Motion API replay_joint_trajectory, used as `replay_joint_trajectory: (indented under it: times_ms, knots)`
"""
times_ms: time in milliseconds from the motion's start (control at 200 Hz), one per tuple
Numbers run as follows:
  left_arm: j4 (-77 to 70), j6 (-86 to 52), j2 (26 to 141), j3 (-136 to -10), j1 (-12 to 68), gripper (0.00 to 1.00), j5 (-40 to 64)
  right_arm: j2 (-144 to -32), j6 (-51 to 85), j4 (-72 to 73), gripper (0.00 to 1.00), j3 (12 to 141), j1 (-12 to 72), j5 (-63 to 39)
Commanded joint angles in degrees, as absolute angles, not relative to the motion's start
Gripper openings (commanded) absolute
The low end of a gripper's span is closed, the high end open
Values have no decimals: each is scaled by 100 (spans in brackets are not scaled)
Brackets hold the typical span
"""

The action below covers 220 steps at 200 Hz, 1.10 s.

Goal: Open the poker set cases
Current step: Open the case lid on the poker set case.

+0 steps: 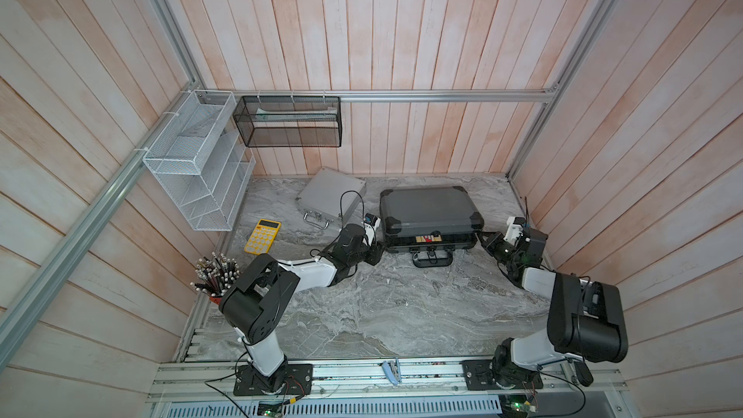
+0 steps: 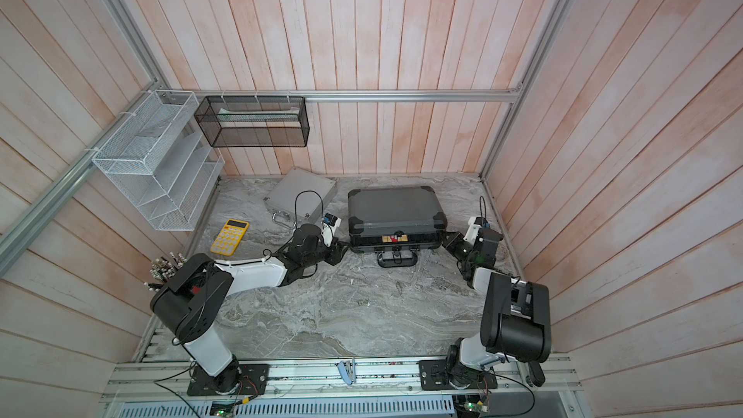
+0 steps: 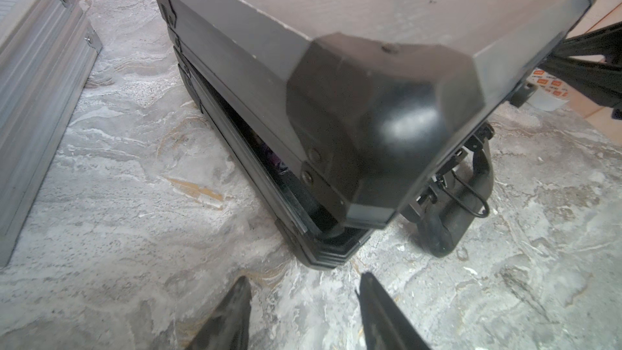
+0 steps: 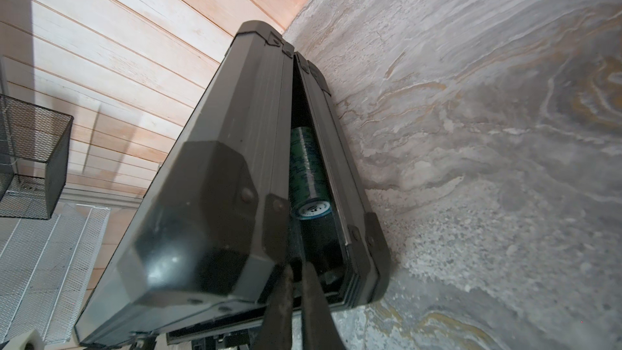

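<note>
pink plank walls (image 1: 402, 34) close in a grey marbled tabletop (image 1: 382, 307). the dark case (image 1: 430, 211) lies flat near the back, right of centre, its handle (image 1: 432, 261) toward me. its lid (image 4: 208, 163) stands raised a crack off the base (image 4: 340, 149), and something yellow and red shows through the front gap in both top views. my right pincer (image 4: 298, 272) is pressed together, its tips pushed into that gap at the case's right front corner, between lid and base; beyond them a green chip stack (image 4: 308, 176) lies inside. my left pincer (image 3: 303, 284) is spread and pinches nothing, low over the tabletop just short of the left front corner, apart from it. the silver case (image 1: 329, 195) sits shut at the back, left of the dark one and skewed, near it but not touching. a yellow calculator (image 1: 262, 236) lies on the left side of the tabletop, a pencil cup (image 1: 215, 275) at its left edge. a white rack (image 1: 193, 162) and a black basket (image 1: 289, 120) hang on the walls.
</note>
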<state>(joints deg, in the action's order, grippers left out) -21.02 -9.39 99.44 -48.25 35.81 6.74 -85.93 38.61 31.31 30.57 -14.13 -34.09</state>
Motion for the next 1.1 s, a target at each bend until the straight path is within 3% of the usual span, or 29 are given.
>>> replay_joint_trajectory:
  times_ms: [0, 615, 1095]
  knots:
    - [-2325, -823, 9685, -4757, 3590, 57, 528, -8419, 3958, 3594, 11, 3178, -1347, -3750]
    - [-2459, -262, 9832, -5212, 3587, 67, 355, -8368, 4183, 3665, 11, 3698, -1265, -3806]
    - [-2919, 505, 10410, -5928, 3612, 72, -819, -8589, 4394, 3805, 11, 4112, -1150, -3815]
